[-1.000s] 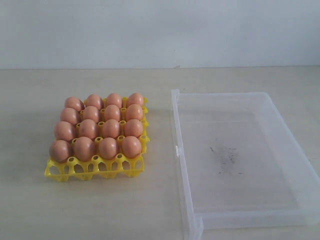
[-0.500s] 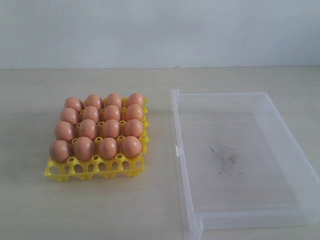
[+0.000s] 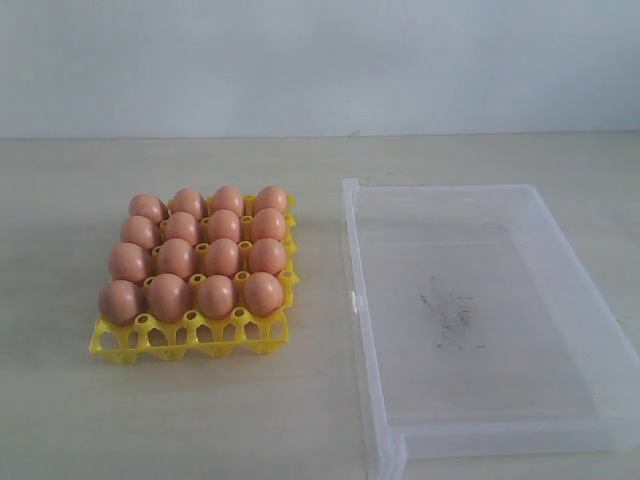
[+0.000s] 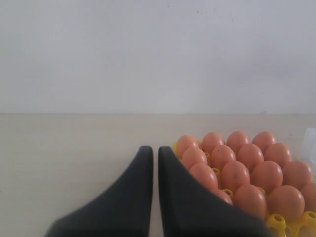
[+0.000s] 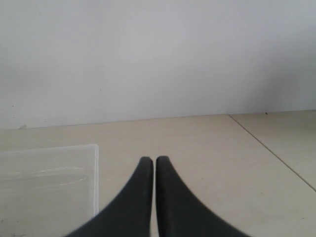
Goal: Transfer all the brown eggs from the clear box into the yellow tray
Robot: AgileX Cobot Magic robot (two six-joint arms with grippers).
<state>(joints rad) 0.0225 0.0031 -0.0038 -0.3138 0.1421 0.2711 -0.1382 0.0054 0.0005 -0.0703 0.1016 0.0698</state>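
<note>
Several brown eggs (image 3: 197, 256) fill the cups of the yellow tray (image 3: 190, 336) on the left of the table. The clear box (image 3: 352, 260) lies to its right and holds no eggs, only dark scuff marks on its floor. Neither gripper shows in the exterior view. In the left wrist view my left gripper (image 4: 155, 150) is shut and holds nothing, with the brown eggs (image 4: 252, 170) and a bit of the yellow tray (image 4: 279, 223) just beside it. My right gripper (image 5: 154, 160) is shut and holds nothing, next to a corner of the clear box (image 5: 95, 163).
The beige table (image 3: 240, 420) runs back to a plain white wall (image 3: 320, 60). In the right wrist view a thin seam (image 5: 271, 150) crosses the tabletop beyond the gripper.
</note>
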